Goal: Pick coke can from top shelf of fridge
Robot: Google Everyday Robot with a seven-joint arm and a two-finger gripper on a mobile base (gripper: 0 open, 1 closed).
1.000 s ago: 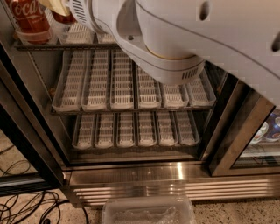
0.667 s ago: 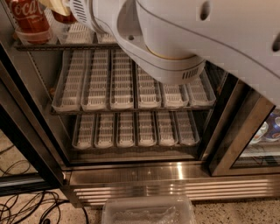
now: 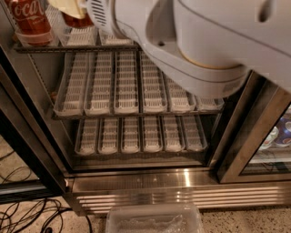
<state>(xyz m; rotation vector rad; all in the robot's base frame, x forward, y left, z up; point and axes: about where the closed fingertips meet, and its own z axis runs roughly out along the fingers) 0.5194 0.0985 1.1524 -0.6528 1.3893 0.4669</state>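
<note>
Since the can [image 3: 28, 17] stands left on the top shelf [image 3: 86, 38], the gripper [image 3: 69, 6] hangs beside it — grip state hidden.

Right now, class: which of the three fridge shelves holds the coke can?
The top shelf: only it bears the coke can, at its left, with the gripper just right of the can.

- White script "Coca", cut off at the frame's top edge, on the red aluminium coke can [image 3: 29, 18], far left of the top shelf [image 3: 72, 47].
- No marking legible on the gripper [image 3: 68, 7], at the top edge beside that can.
</note>
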